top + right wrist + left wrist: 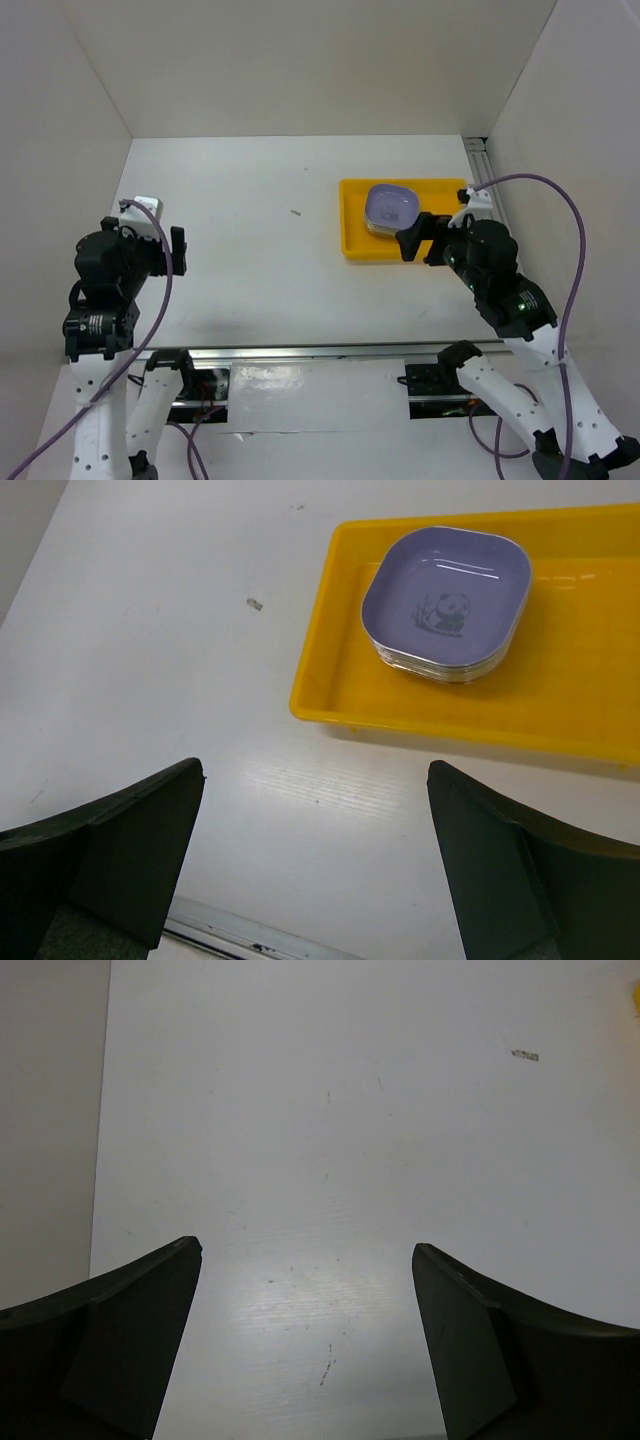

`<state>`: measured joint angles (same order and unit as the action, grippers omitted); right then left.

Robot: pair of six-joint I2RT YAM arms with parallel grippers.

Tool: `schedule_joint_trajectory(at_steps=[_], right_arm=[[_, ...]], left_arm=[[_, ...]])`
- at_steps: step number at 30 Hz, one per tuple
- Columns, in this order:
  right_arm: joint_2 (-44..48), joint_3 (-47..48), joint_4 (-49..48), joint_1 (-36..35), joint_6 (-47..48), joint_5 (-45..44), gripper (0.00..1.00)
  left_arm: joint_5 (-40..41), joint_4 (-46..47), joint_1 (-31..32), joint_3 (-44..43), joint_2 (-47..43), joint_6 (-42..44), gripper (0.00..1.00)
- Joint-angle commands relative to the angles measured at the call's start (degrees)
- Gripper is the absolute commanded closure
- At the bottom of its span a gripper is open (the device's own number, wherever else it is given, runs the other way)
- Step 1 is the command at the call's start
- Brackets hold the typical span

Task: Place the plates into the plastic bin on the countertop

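White countertop (260, 220). Two arms: left gripper (305, 1340) and right gripper (315, 865), both with fingers spread, holding nothing. One yellow bin (590, 670), far right. In it sits one stack of plates (446, 600), lavender on top, perhaps six. One dark scrap (255, 604) lies nearby.

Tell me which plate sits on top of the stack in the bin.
The lavender plate with the panda mark tops the stack; the others show only as thin edges beneath it in the yellow bin.
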<state>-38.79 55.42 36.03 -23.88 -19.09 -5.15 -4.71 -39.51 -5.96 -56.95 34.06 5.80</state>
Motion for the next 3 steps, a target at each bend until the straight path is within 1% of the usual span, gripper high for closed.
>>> schedule_joint_trajectory(at_steps=[1,3], right_arm=[[0.9,-1.0,1.4,-0.4,-0.6,1.7,0.00],[0.9,-1.0,1.4,-0.4,-0.6,2.3,0.00]], left_arm=[[1.5,-0.7,-0.5,-0.2,-0.1,-0.2,0.00],[2.0,-0.7,-0.5,-0.2,-0.1,-0.2,0.00]])
